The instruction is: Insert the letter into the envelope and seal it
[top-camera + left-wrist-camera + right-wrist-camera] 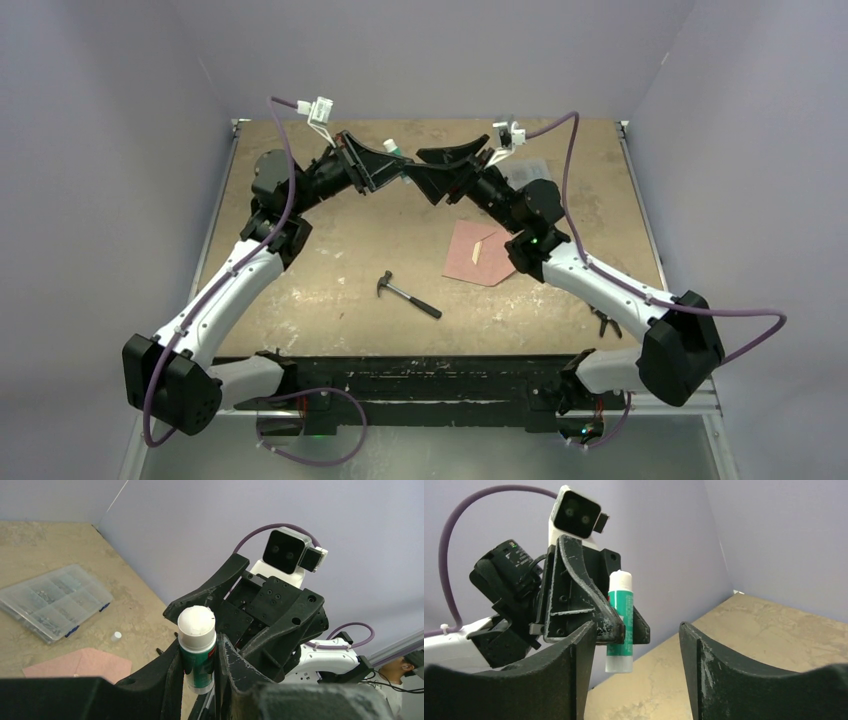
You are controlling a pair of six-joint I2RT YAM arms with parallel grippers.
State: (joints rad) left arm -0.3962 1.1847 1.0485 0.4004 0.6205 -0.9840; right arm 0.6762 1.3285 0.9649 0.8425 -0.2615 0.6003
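Well below right claw (636, 627), envelope (478, 255) (seemingly)

Both arms reach to the far middle of the desk (340, 250), where the left gripper (392, 160) and right gripper (418, 166) meet tip to tip. A white-capped glue stick (393, 147) shows at the left fingers. Nearer lies the pink envelope (476, 256), partly under the right arm, with a hammer (408, 295) near it.

You count two grippers, the left gripper (391, 161) and the right gripper (634, 630); one glue stick (197, 647), one hammer (405, 293), one envelope (478, 255), one parts box (55, 600), one white cap (116, 636).
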